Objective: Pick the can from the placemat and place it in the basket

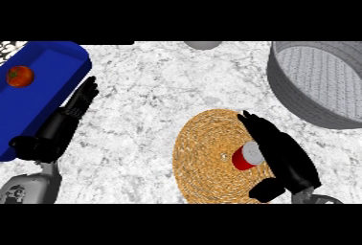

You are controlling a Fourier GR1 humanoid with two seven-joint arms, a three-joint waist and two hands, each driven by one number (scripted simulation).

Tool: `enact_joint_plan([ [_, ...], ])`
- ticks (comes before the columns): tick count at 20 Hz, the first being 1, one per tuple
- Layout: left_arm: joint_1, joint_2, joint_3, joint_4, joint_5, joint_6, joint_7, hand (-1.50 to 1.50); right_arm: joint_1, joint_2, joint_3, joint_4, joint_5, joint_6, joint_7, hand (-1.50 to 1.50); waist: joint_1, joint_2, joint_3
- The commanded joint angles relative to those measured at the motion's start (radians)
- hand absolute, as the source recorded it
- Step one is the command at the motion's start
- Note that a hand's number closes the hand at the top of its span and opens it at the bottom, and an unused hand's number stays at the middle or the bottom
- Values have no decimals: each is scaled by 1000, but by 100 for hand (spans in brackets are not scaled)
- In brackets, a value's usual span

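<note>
Small red can (247, 155) with a silver top, sitting on the round straw placemat (205, 158), toward its right side. Maybe tipped a little, hard to be sure. Right hand (286, 155) just beside the can on its right, maybe touching, too close to tell. Fingers (260, 128) straight and stretched out past the can, with the thumb low near the bottom edge of the mat. So an open hand, not holding anything yet. Left hand (67, 122) far off at the left, resting open with fingers up, next to a blue tray (42, 95) with a tomato (20, 76) inside. Grey basket (293, 95) up at the top right of the white stone counter (155, 95), well apart from the mat. Probably a light can, hard and stiff, so no squashing to fear. Smooth and round too, so likely slippery and quick to roll away if bumped. Best to grab around the red middle, with fingers on one side and thumb on the other, not on the shiny top. Next, most likely: curl round the can, lift up, carry over the basket wall, let go inside.
</note>
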Motion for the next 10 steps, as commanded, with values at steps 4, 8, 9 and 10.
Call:
enact_joint_plan([
  [4,-2,-59,-41,-18,-66,34,12,0,1,23,-9,78,62,-3,-27,-150,0,0,0],
  [8,10,-25,15,-41,-10,-28,22,0,-25,30,-48,121,58,33,-40,-150,0,0,0],
  [9,-11,-51,0,-44,-29,5,47,0,12,70,4,125,90,-8,-21,-150,-1,0,0],
  [10,19,-25,32,-16,-20,-20,7,0,14,42,-25,64,59,59,-21,-150,-1,0,0],
])
